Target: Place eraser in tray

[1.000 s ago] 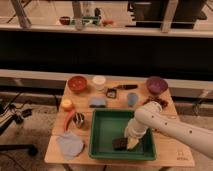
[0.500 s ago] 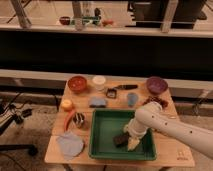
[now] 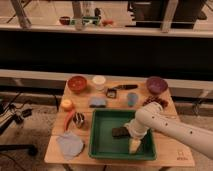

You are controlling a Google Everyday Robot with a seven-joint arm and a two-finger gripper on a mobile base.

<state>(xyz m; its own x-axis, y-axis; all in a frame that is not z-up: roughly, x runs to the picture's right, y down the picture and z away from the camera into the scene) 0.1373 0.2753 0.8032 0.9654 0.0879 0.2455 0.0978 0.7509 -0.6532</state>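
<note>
The green tray [image 3: 102, 145] sits at the front middle of the wooden table. The eraser [image 3: 120, 132], a small flat black block, lies on the tray's floor near its middle. My gripper [image 3: 134, 145] hangs inside the tray at the end of the white arm [image 3: 165, 125], which reaches in from the right. The gripper is just right of and in front of the eraser, very close to it. I cannot tell whether it touches the eraser.
Behind the tray lie a red bowl [image 3: 77, 83], a white cup [image 3: 99, 81], a black-handled tool [image 3: 117, 90], a blue cup [image 3: 132, 98], a purple bowl [image 3: 156, 85] and a grey-blue cloth [image 3: 98, 102]. At the left are an orange [image 3: 66, 104], a red pepper [image 3: 69, 119] and a blue cloth [image 3: 70, 145].
The gripper has shifted slightly toward the tray's front. The eraser now shows as a dark block on the tray floor beside it.
</note>
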